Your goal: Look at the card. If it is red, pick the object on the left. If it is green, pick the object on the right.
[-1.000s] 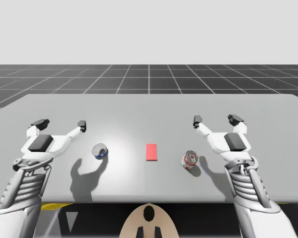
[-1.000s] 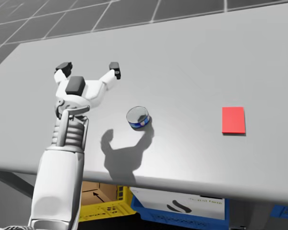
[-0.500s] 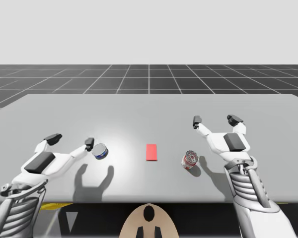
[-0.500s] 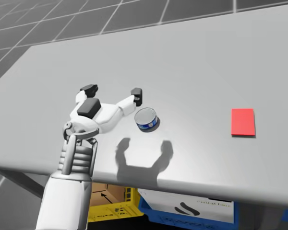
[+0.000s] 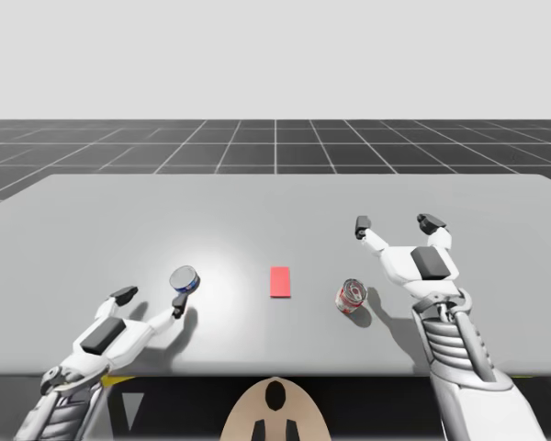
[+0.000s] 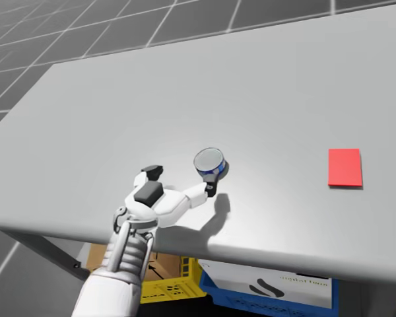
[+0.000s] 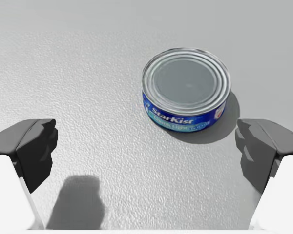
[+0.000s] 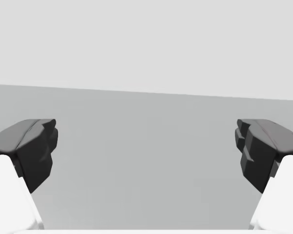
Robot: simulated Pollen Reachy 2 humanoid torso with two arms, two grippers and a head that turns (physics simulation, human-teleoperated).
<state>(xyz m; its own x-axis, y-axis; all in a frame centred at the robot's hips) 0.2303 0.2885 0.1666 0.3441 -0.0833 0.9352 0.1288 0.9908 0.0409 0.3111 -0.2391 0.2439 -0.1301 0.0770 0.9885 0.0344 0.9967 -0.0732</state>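
Note:
A red card (image 5: pixel 280 281) (image 6: pixel 345 167) lies flat at the table's middle. To its left stands a short blue can (image 5: pixel 185 279) (image 6: pixel 210 162) (image 7: pixel 186 89) with a silver lid. To the card's right a red and white can (image 5: pixel 353 296) stands upright. My left gripper (image 5: pixel 151 303) (image 6: pixel 181 180) (image 7: pixel 146 146) is open and low near the front edge, with the blue can just ahead of its fingers and untouched. My right gripper (image 5: pixel 394 223) (image 8: pixel 146 146) is open above the table, behind the red and white can.
The grey table (image 5: pixel 275 202) has its front edge right under my left arm. Below that edge sit a yellow crate (image 6: pixel 165 287) and a blue and white box (image 6: pixel 270 290). Open tabletop stretches behind the cans.
My left arm has drawn back toward the front edge and dropped lower, its gripper now on the near side of the blue can. My head has turned slightly. The right arm has barely moved.

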